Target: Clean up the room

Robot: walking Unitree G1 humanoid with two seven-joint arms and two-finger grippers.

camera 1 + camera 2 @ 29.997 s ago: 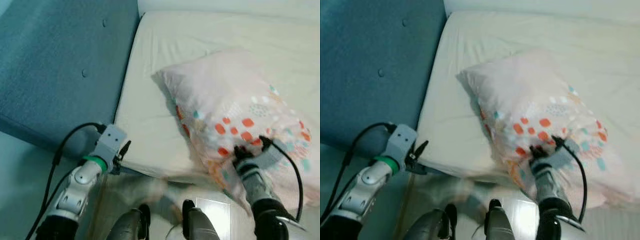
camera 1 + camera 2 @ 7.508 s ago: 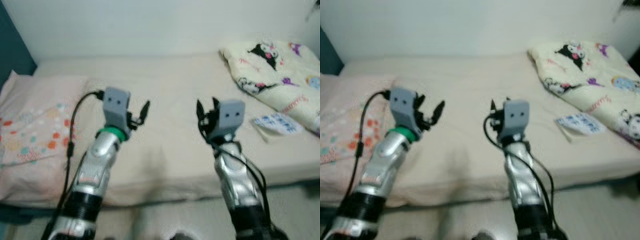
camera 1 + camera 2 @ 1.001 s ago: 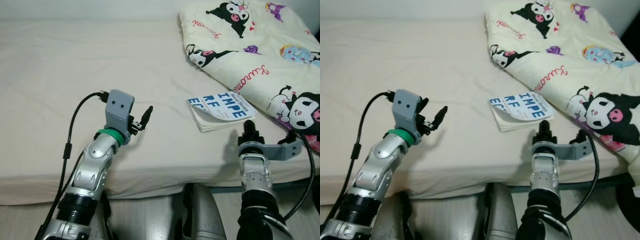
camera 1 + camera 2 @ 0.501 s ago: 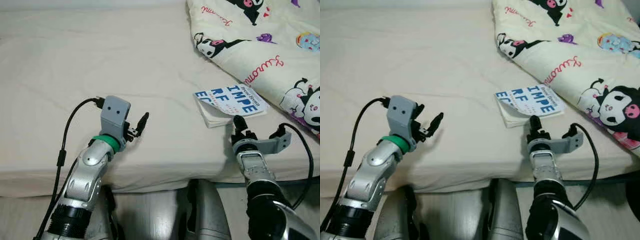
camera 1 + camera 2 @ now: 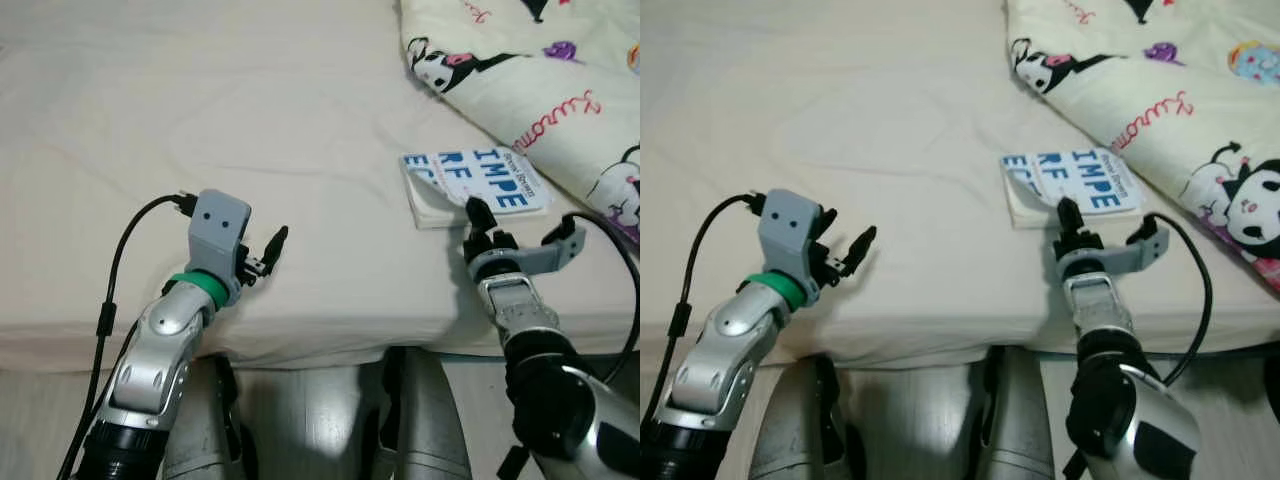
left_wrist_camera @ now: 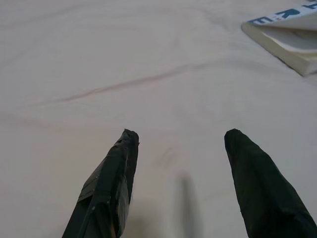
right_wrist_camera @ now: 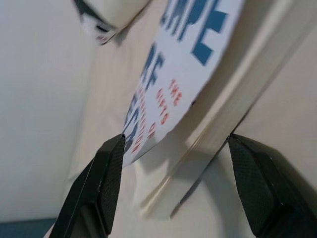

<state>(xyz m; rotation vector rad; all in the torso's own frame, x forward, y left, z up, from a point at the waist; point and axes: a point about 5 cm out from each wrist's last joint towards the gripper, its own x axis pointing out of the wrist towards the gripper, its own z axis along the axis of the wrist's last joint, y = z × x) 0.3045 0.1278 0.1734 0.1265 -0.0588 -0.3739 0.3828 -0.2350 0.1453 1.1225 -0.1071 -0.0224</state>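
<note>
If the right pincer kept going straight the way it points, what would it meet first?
Most likely the book: the open right pincer sits at its near edge, with the page block between the fingers in the wrist view.

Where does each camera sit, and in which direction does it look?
Left eye view: on the head, looking down at the bed; both arms show, left gripper open, right gripper at the book, blanket beyond.
Right eye view: beside it, same scene.
Left wrist view: along the open left fingers over the sheet; book corner visible.
Right wrist view: along the open right fingers, close on the book's edge.
Shared: all four show the book.
</note>
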